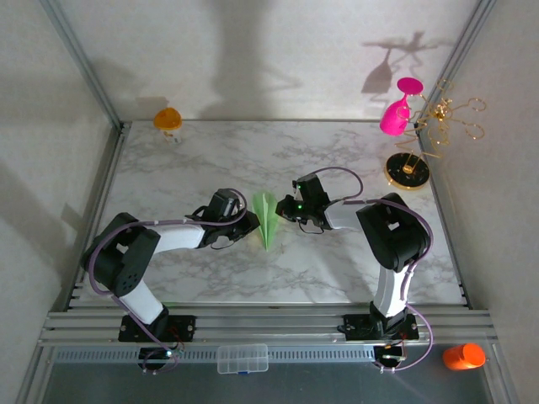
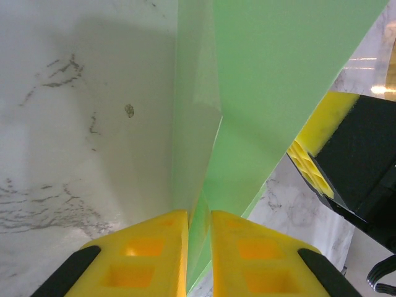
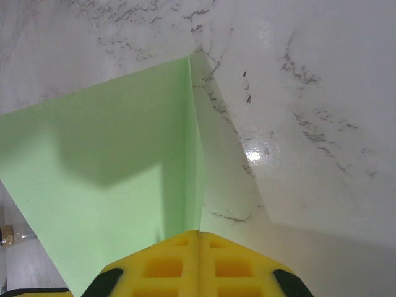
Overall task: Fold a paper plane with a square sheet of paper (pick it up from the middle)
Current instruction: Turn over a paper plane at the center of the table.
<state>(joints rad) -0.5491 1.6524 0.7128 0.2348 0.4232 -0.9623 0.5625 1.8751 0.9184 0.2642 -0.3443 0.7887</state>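
Note:
The pale green paper plane point(image 1: 267, 219) lies in the middle of the marble table as a narrow dart, nose pointing toward the near edge. My left gripper point(image 1: 249, 220) comes in from its left. In the left wrist view its yellow fingers point(image 2: 154, 247) stand almost together, with the paper plane's point(image 2: 278, 74) upright fold in the thin gap between them. My right gripper point(image 1: 283, 210) reaches in from the plane's right. In the right wrist view my right gripper point(image 3: 199, 232) is fully shut, and the ridge of the paper plane point(image 3: 105, 161) runs straight into the seam between its tips.
A gold round stand point(image 1: 408, 171) with wire hooks and a pink glass point(image 1: 396, 114) stand at the back right. An orange object point(image 1: 167, 119) sits at the back left. A clear plastic box point(image 1: 242, 358) and an orange item point(image 1: 463, 356) lie below the table's near rail.

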